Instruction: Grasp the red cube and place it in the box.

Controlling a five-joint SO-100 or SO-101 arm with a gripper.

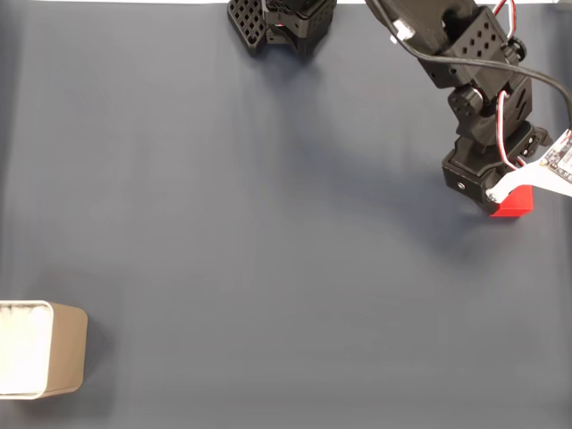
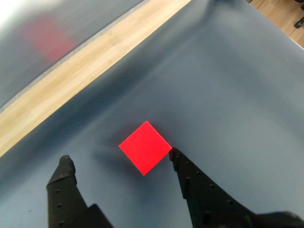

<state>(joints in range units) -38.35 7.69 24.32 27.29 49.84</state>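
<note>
Two tool [image 2: 119, 158] fingers spread wide, straddling red cube [image 2: 145, 147] on mat.

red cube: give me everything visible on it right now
The red cube is small, bright solid red, with plain, matte faces and sharp edges. It sits flat on the dark blue-grey table cover, turned corner-on to the wrist view. In the fixed view it lies at the right side, partly hidden under the arm. The open tool hangs over it, the cube lying between the fingers; the right fingertip is at one corner, contact unclear. It is not lifted.
</note>
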